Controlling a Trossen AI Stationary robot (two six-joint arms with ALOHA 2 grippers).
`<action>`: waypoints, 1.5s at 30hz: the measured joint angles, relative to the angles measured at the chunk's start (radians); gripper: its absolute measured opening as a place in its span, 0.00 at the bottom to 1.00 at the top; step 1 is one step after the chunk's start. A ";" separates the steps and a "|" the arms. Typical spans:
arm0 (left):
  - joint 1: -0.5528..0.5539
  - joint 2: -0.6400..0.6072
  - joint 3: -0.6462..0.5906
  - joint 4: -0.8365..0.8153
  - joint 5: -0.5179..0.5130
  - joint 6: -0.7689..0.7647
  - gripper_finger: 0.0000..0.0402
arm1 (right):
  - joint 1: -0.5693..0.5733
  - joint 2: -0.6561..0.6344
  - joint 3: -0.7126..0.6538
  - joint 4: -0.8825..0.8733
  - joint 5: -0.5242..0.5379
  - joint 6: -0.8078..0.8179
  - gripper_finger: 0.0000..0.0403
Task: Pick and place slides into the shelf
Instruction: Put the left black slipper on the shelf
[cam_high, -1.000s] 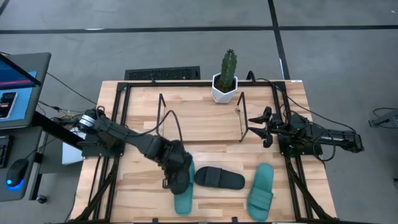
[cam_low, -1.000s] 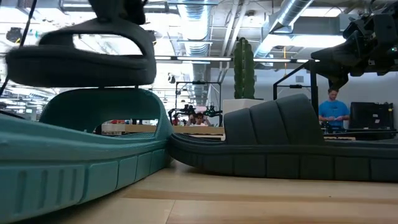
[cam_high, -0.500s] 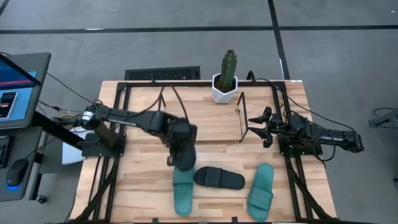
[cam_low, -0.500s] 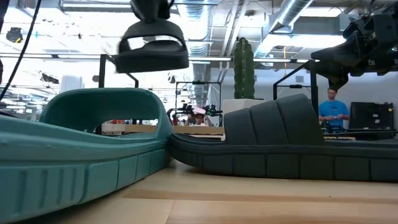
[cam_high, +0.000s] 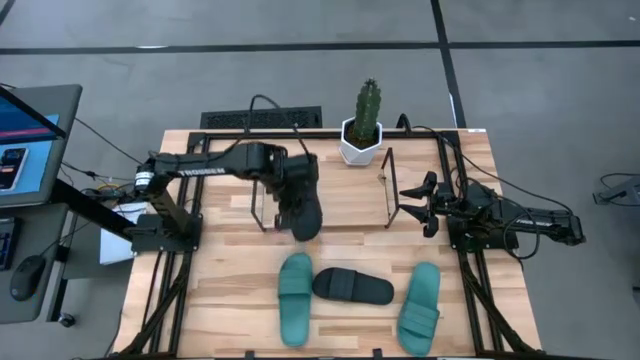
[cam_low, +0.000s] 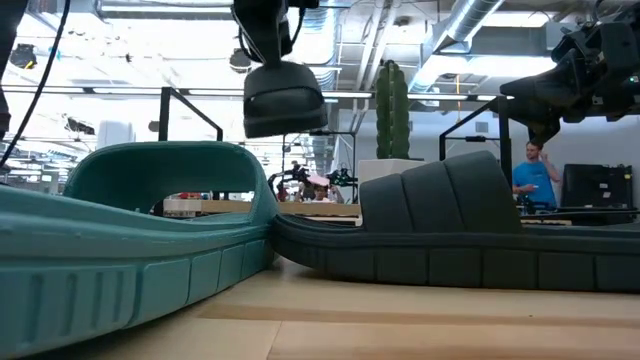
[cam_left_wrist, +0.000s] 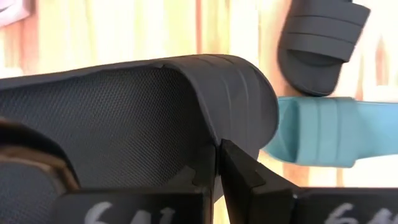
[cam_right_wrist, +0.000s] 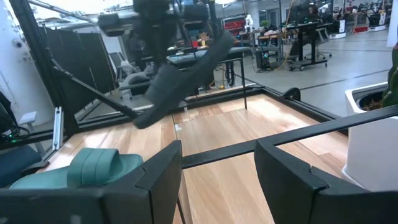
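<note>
Across the high view, four slides: two teal (cam_high: 295, 298) (cam_high: 421, 306), one black (cam_high: 352, 286) on the counter (cam_high: 340, 200); one black slide (cam_high: 304, 210) grasped by the left hand (cam_high: 292, 185) over the shelf (cam_high: 390, 190); right hand (cam_high: 418, 203) released, frame right.

Carried black slide (cam_high: 306, 213) now over shelf (cam_high: 262, 190)
</note>
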 joint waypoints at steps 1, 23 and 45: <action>0.017 0.000 0.000 0.000 0.005 0.018 0.00 | 0.000 0.000 0.000 0.000 0.000 0.000 0.48; 0.140 0.116 -0.002 -0.023 0.153 0.250 0.00 | 0.000 0.000 0.000 0.000 0.000 0.000 0.48; 0.205 0.200 -0.002 0.003 0.182 0.293 0.00 | 0.000 0.008 0.000 0.000 0.000 0.000 0.48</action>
